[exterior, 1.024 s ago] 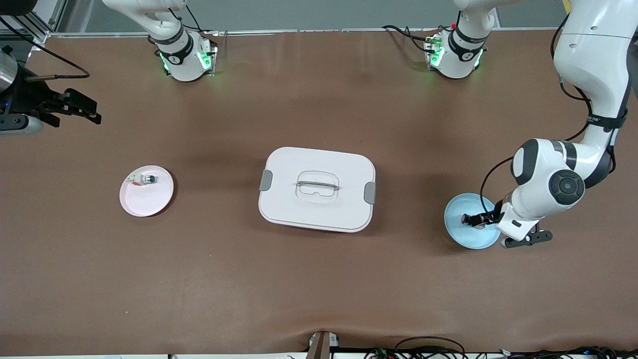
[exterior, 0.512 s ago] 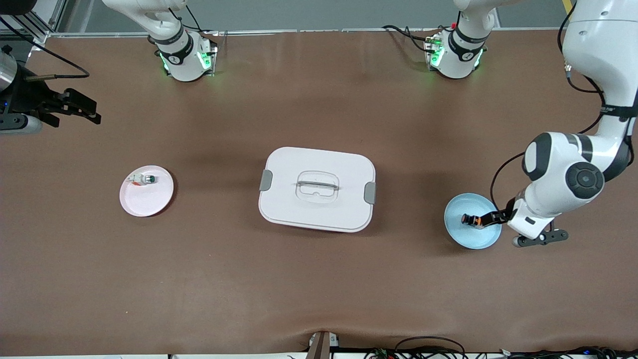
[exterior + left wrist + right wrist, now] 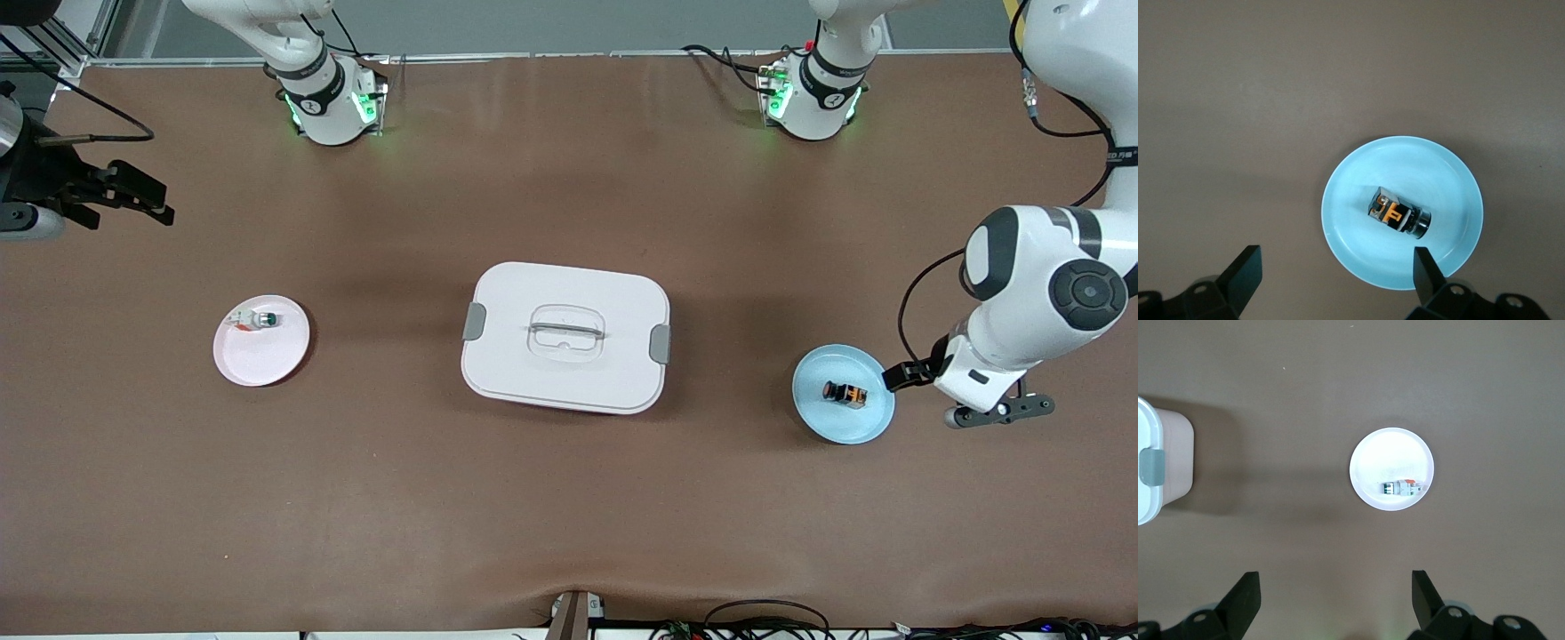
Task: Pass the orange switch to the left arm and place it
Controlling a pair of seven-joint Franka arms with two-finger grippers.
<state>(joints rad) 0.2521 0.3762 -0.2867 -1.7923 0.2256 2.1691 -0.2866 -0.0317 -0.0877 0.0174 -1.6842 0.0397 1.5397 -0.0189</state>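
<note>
The orange switch (image 3: 845,393) lies on its side on a light blue plate (image 3: 836,425) at the left arm's end of the table. From the left wrist it shows as a black body with an orange band (image 3: 1399,215) on the plate (image 3: 1351,193). My left gripper (image 3: 909,377) hangs open and empty just past the plate's rim. One finger (image 3: 1426,270) is over the rim, the other over bare table. The white box (image 3: 565,338) stands mid-table. My right gripper (image 3: 147,197) waits open and empty, high at the right arm's end.
A pale pink plate (image 3: 260,363) at the right arm's end holds a small white part with a green cap (image 3: 258,320); the right wrist view shows the same plate (image 3: 1386,450), the part (image 3: 1400,488) and a corner of the box (image 3: 1148,467). Brown mat covers the table.
My left gripper has drawn back from around the switch, off the blue plate toward the table's end. The switch stays on the plate. The right gripper has shifted very slightly.
</note>
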